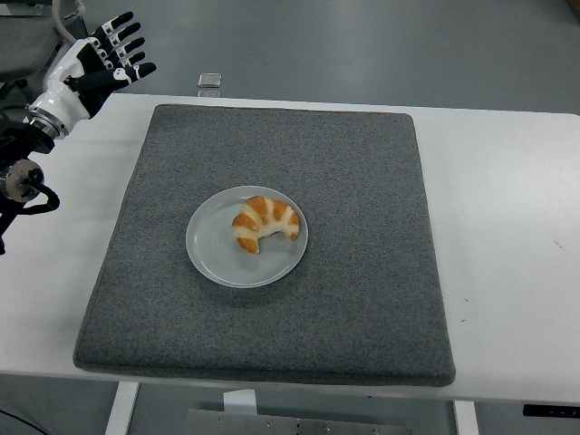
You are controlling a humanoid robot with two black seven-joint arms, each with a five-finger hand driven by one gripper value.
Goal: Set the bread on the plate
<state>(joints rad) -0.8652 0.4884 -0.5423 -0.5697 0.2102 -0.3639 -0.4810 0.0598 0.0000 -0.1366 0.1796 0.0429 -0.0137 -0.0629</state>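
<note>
A golden croissant (pixel 265 223) lies on a round pale grey plate (pixel 216 255) left of the middle of the dark grey mat (pixel 362 236). My left hand (pixel 111 62) is raised at the top left corner, off the mat and far from the plate, with its black-and-white fingers (pixel 127 41) spread and nothing in them. The right arm does not show.
The mat covers most of the white table (pixel 507 227). A small pale grey object (pixel 209 81) sits at the table's far edge, just beyond the mat. Beyond the table is grey floor, with a chair's legs at the top left.
</note>
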